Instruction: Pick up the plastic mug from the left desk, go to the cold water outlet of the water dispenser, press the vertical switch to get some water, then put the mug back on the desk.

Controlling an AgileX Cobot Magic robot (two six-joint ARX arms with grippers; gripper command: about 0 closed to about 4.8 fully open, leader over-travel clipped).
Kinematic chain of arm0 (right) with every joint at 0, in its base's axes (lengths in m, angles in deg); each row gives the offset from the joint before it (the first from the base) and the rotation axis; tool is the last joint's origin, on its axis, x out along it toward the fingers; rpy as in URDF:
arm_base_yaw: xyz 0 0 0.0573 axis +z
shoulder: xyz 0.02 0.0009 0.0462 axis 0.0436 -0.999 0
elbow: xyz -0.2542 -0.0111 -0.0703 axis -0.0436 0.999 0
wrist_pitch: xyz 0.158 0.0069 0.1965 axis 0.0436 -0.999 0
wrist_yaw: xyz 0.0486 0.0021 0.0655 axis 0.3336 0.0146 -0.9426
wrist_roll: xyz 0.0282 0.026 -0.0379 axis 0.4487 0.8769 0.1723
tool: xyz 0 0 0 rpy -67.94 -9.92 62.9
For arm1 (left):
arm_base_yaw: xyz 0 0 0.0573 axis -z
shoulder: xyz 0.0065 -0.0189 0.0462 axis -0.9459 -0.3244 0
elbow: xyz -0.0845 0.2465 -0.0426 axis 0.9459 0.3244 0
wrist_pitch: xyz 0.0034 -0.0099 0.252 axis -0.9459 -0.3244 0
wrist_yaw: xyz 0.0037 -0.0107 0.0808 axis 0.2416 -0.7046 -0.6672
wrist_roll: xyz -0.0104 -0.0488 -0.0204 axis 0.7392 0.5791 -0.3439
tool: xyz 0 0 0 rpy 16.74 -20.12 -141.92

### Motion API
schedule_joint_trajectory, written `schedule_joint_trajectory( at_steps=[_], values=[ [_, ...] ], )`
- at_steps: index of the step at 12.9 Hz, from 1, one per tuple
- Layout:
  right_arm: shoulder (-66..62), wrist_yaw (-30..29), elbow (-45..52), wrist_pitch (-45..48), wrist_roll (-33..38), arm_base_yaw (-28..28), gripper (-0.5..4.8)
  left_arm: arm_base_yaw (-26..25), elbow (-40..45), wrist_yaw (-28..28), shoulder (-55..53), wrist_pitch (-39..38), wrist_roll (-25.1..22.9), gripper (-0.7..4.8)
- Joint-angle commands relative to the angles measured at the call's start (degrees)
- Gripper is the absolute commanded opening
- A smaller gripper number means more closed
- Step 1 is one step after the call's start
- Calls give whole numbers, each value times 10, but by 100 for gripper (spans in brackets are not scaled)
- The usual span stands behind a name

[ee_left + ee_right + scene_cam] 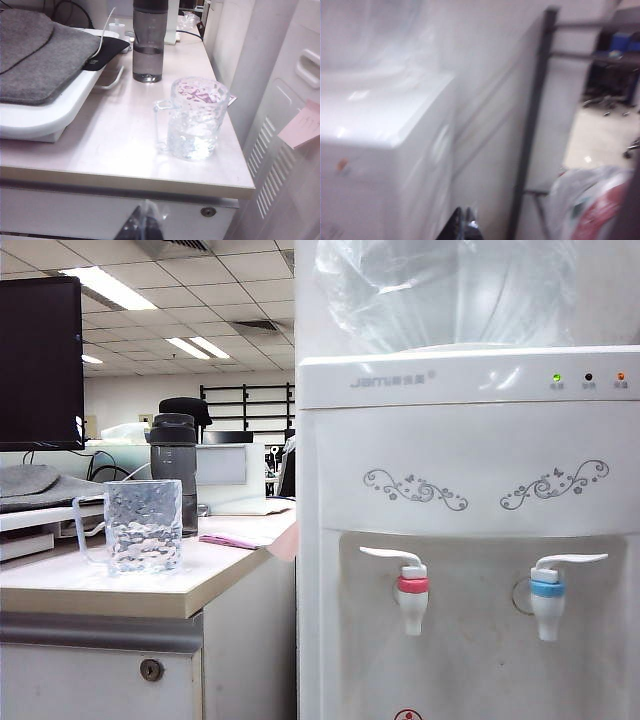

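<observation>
The plastic mug (143, 525) (196, 117) stands upright on the left desk (100, 590) (100, 150) near its right front corner, with water in it and its handle turned away from the water dispenser (470, 490) (385, 150). The cold water outlet (547, 605) with its blue collar is the right-hand tap. Its vertical switch (572, 561) sticks out above it. My left gripper (144, 220) is nearly shut, in front of the desk, well short of the mug. My right gripper (462, 222) is shut and empty beside the dispenser's top corner. Neither gripper shows in the exterior view.
A smoky-grey bottle (174, 465) (148, 40) stands behind the mug. A grey felt bag (35, 55) lies on a white stand at the desk's left. The pink-red tap (411, 600) is left of the blue one. A metal frame (535, 125) and a plastic bag (590, 210) are beside the dispenser.
</observation>
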Motion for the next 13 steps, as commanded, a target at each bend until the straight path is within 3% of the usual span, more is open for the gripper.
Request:
schedule_joint_trajectory(
  at_steps=[1, 3, 4, 13],
  values=[
    [0, 131, 63, 17, -1, 76, -1, 0, 0, 5, 1, 4, 2, -5],
    [0, 125, 70, 19, -1, 79, -1, 0, 0, 5, 1, 3, 2, -5],
    [1, 125, 70, 25, -1, 51, 0, 0, 0, 5, 1, 3, 2, -5],
    [1, 127, 70, 23, -1, 50, 0, 0, 0, 5, 1, 3, 2, -5]
  ],
)
